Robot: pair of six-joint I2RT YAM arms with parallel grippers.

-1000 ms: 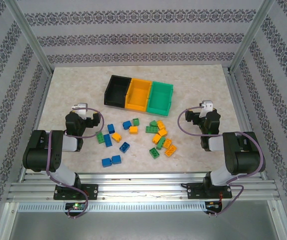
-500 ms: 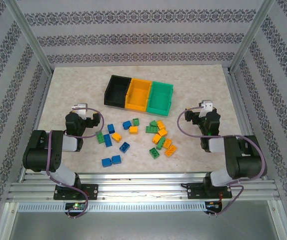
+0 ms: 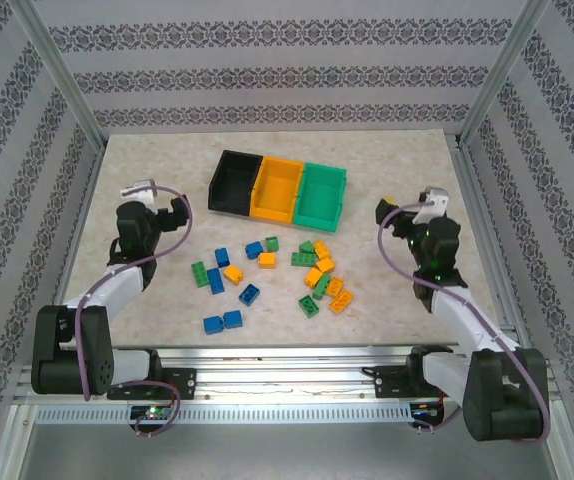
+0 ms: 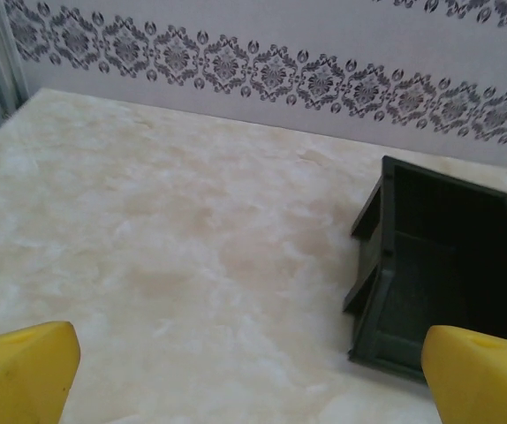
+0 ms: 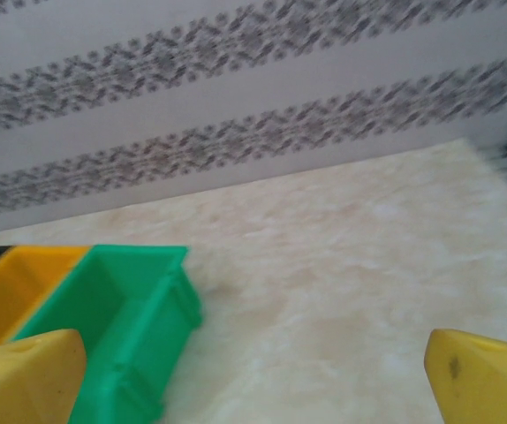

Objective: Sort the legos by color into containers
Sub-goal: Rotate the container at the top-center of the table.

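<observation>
1. The legos [image 3: 267, 270], blue, green and yellow-orange, lie scattered on the table [image 3: 147, 160] just in front of the containers [image 3: 276, 188], which look empty.
2. In the last second both arms have raised their grippers. The left gripper [image 4: 253, 375] and right gripper [image 5: 253, 371] have their jaws spread wide and hold nothing, so we judge that sorting is only starting.
3. The bricks are small, hard, studded plastic. The bins are rigid, thin-walled and open-topped. The tabletop is smooth and marbled.
</observation>
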